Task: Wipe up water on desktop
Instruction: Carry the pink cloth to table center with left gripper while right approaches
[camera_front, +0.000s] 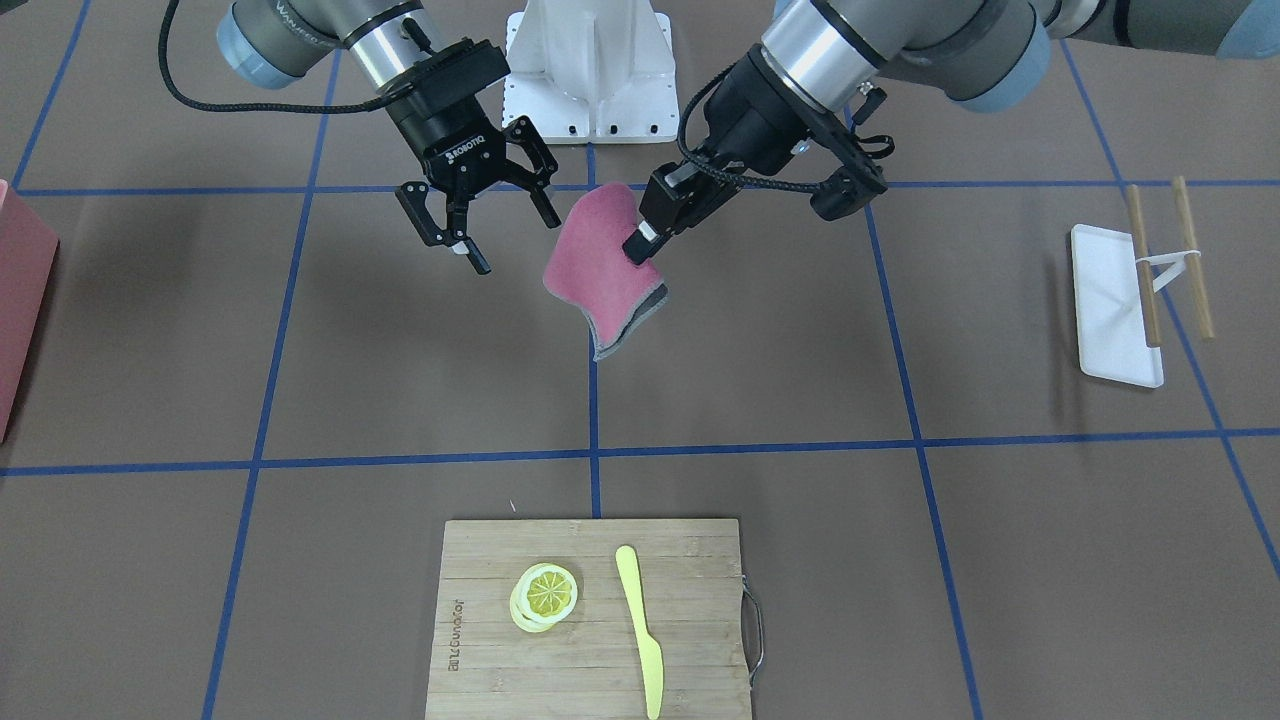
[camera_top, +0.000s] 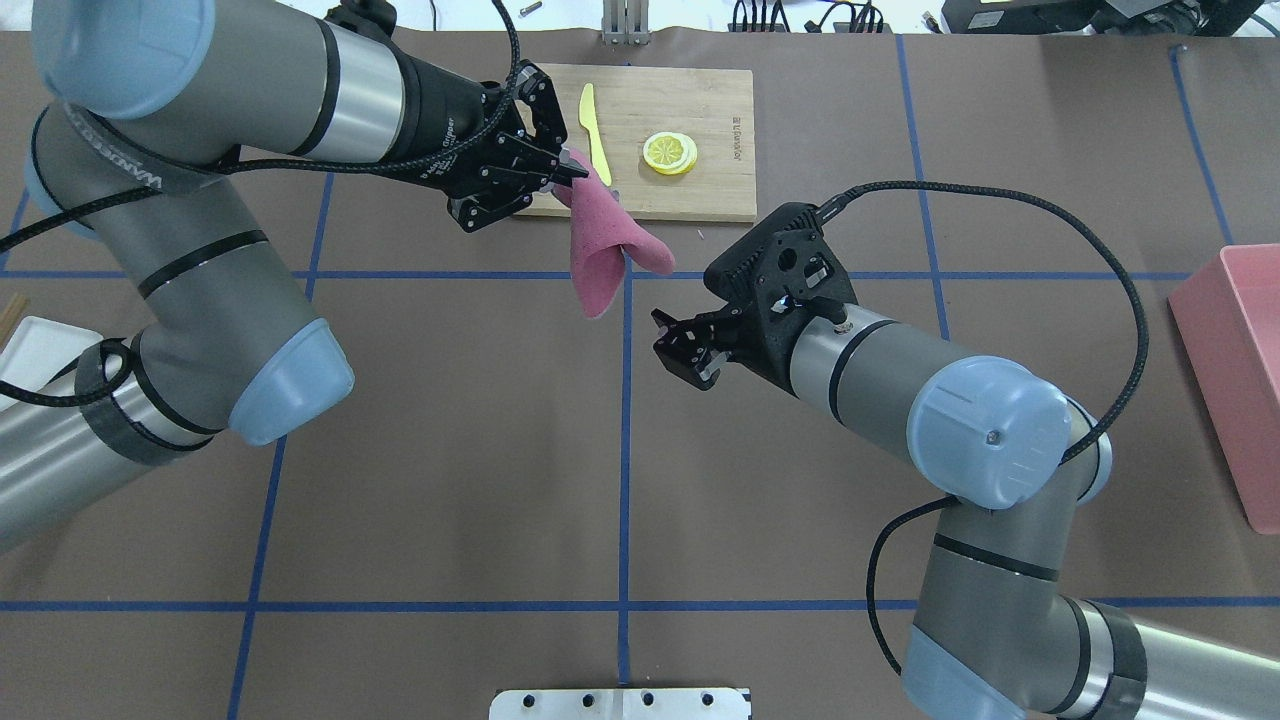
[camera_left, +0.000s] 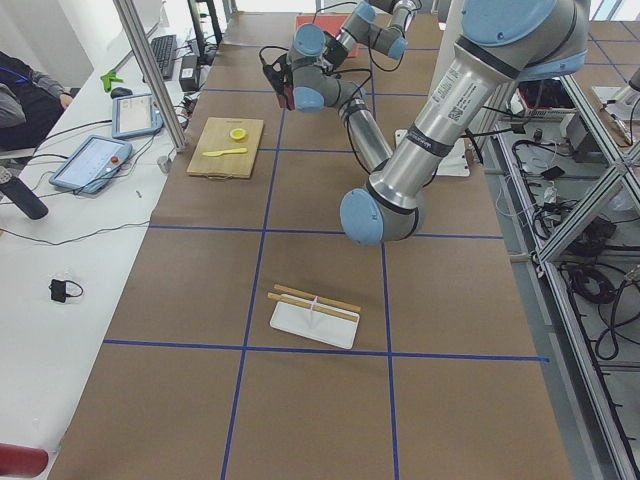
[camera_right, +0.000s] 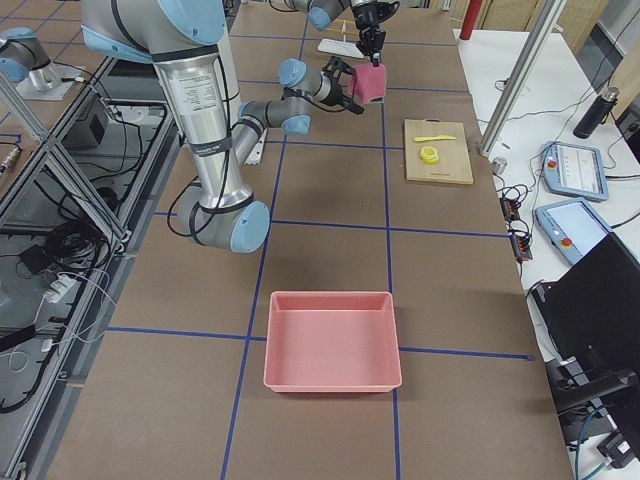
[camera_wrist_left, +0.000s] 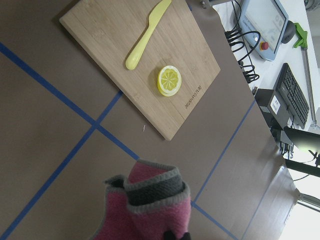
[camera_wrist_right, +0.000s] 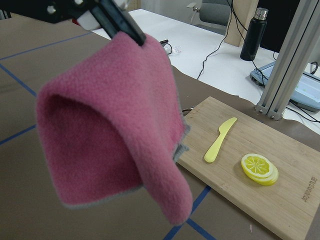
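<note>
Two claws, front-facing view: left claw (camera_front: 638, 252) tilted downward, clamping a pink cloth (camera_front: 600, 265) that hangs clear of the bench (camera_front: 400, 340); right claw (camera_front: 495, 240) just beside the cloth, spread wide.
Overhead view: cloth droops beneath the left claw, over a blue tape line (camera_top: 625, 450).
Right wrist view: matte brown bench, bamboo board (camera_wrist_right: 295, 210) beyond the cloth.
</note>
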